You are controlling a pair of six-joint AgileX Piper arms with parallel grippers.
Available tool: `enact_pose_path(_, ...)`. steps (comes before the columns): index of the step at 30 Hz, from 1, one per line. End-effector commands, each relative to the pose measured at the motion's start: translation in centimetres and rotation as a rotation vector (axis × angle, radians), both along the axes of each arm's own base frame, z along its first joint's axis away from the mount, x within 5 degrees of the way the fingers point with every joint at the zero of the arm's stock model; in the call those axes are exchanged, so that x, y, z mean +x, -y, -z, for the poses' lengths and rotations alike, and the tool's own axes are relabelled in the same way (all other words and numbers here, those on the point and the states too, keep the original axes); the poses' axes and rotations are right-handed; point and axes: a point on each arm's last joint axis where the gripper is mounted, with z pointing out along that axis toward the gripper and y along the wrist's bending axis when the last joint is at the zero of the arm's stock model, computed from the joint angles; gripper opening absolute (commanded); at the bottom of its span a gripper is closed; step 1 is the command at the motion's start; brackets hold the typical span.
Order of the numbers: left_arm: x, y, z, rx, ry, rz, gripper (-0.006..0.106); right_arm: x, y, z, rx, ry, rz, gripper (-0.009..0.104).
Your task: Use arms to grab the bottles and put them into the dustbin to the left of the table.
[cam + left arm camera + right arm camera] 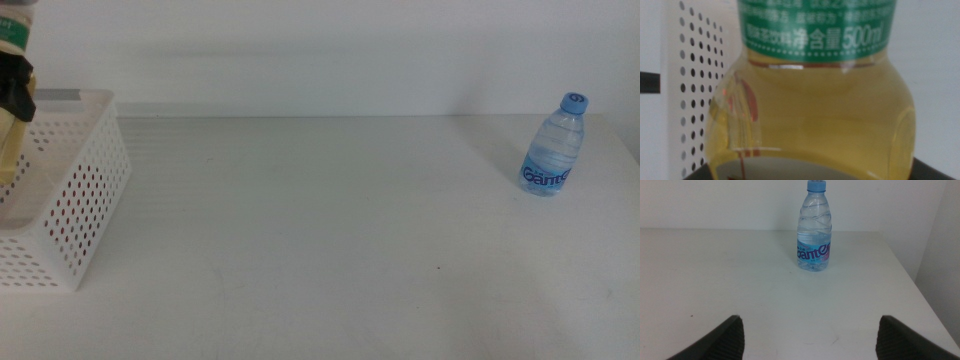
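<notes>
Tea bottle point(810, 100) fills almost the whole left wrist view: amber-yellow liquid in a rounded clear body, and a green label band printed in white with Chinese characters and "500ml". In the middle view it is only a sliver at the picture's far left edge point(10, 100), held above the white perforated dustbin point(85, 190), with the dark left end effector point(18, 88) closed on it. Behind the bottle in the wrist view stands a dotted wall of that dustbin point(692, 90), close by (red shows through the holes in the middle view, but what it belongs to cannot be told). A grey tab sits on the far rim of the dustbin.

Well apart from all this, near the far right corner of the white bench point(330, 220), a small clear water bottle point(553, 148) stands upright with its blue cap on; its blue wrap reads something like "Ganten" (the first letter is hard to make out). The right end effector point(807, 337) faces it from a distance, its two dark jaws spread wide and holding nothing, and bare bench lies between them and the bottle point(814, 227).
</notes>
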Motion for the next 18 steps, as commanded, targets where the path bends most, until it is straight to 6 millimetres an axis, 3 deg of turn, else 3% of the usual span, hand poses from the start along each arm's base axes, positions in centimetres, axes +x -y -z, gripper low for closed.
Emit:
enact_pose_path(1, 0.3, -0.7, -2.6, 0.014, 0.115, -0.018, 0.004, -0.1, 0.0, -1.1, -0.016, 0.113, 0.002, 0.075)
enact_pose_path(10, 3.6, -2.8, 3.6, -0.007, -0.03, -0.024, 0.004, -0.1, 0.0, -1.1, -0.016, 0.113, 0.002, 0.075)
enact_pose_path(13, 4.1, -2.9, 4.6, -0.012, -0.042, -0.024, 0.006, -0.1, 0.0, -1.1, -0.016, 0.113, 0.002, 0.075)
enact_pose_path(15, 4.3, -2.9, 4.8, -0.01, -0.036, -0.025, 0.011, -0.1, 0.0, -1.1, -0.016, 0.113, 0.002, 0.075)
enact_pose_path(18, 4.4, -2.9, 4.9, -0.01, -0.036, -0.025, 0.026, -0.1, 0.0, -1.1, -0.016, 0.113, 0.002, 0.075)
